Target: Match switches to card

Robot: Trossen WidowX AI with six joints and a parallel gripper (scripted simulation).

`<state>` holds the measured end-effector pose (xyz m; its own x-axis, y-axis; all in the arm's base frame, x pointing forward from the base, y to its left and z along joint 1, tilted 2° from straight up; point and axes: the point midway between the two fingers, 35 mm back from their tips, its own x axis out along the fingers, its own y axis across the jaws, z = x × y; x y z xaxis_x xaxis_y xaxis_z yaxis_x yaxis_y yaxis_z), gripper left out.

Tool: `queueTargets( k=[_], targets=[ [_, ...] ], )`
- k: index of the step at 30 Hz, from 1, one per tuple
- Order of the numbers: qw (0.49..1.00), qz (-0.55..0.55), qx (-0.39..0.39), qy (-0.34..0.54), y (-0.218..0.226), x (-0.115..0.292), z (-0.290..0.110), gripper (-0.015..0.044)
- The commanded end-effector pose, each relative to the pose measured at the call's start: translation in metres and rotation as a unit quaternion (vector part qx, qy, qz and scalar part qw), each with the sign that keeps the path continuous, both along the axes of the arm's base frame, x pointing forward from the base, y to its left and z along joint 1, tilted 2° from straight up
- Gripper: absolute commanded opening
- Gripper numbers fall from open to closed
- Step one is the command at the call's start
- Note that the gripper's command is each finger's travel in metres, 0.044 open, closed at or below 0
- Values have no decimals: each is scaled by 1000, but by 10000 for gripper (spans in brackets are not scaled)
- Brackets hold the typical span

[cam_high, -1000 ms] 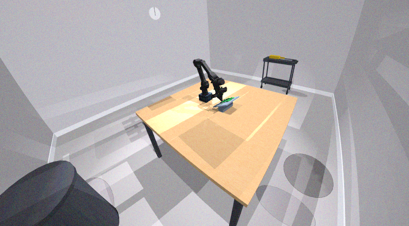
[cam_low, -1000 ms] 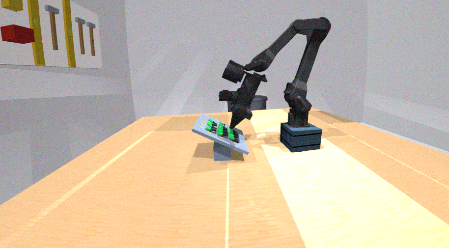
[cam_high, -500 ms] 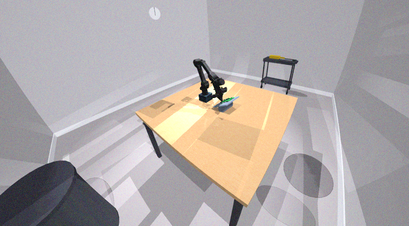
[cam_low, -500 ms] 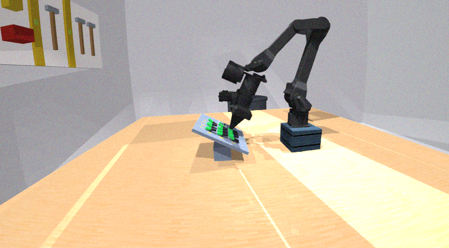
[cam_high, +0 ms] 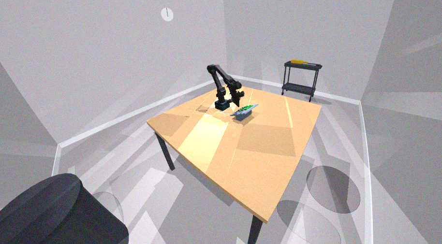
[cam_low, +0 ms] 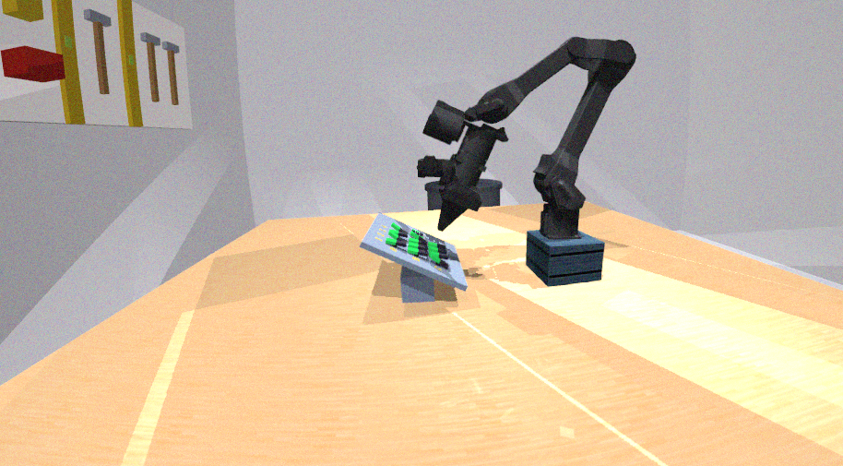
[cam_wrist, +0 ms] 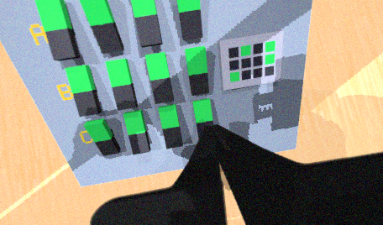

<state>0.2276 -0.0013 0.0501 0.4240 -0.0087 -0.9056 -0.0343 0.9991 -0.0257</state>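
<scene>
A tilted blue-grey switch panel (cam_wrist: 269, 10) (cam_low: 374, 242) (cam_high: 244, 110) stands on the table and carries three rows of green-and-dark-grey rocker switches, marked A, B and C. The small card (cam_wrist: 250, 60) lies to the right of the grid. Its far row reads dark, green, dark, green. Its middle row is dark three times, then green. Its near row is green, then dark three times. My gripper (cam_wrist: 212, 132) (cam_low: 443, 225) (cam_high: 237, 103) is shut and empty. Its tips hang close over the near end of the rightmost switch of row C (cam_wrist: 202, 110) and hide that switch's dark half. The leftmost switch of row C (cam_wrist: 100, 135) is tipped differently from its neighbours.
The arm's base block (cam_low: 564, 258) stands on the wooden table (cam_low: 311, 374) right of the panel. A black cart (cam_high: 301, 78) stands by the far wall. A dark rounded object (cam_high: 49, 211) sits on the floor at the front left. A tool board (cam_low: 93, 62) hangs on the wall.
</scene>
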Motion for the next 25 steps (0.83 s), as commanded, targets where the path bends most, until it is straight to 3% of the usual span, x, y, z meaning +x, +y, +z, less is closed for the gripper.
queueTargets(
  k=[1,7,13,25],
  targets=[
    [1000,4,2,-12,1,-15,30,0],
    [1000,4,2,-12,2,-16,32,0],
    [1000,4,4,-13,42,6,50,0],
    [1000,4,5,-13,44,6,51,0]
  ],
)
